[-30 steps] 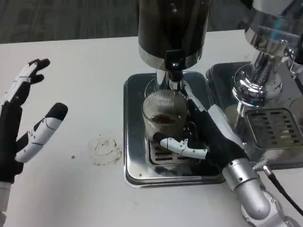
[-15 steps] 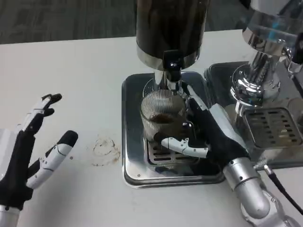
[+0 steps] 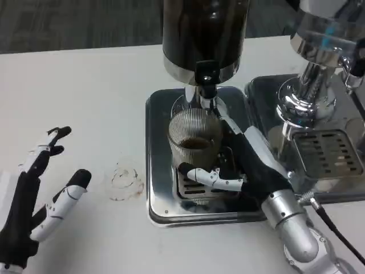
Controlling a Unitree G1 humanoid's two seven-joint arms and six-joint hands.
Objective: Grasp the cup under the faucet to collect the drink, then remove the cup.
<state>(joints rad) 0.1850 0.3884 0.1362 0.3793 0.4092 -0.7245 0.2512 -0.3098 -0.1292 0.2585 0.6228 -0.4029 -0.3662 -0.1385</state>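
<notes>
Ribbed clear glass cup (image 3: 194, 138) stands on the steel drip tray (image 3: 162, 197), directly below the faucet (image 3: 206, 85), with dark drink in its base; the right hand (image 3: 242, 165) is open around the cup; the left hand (image 3: 35, 200) holds nothing, fingers spread wide, well left of the tray, beside a brown ring stain (image 3: 125, 181).

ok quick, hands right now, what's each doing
left hand: open, holding nothing
right hand: open around the cup, not yet gripping it, under the faucet
</notes>
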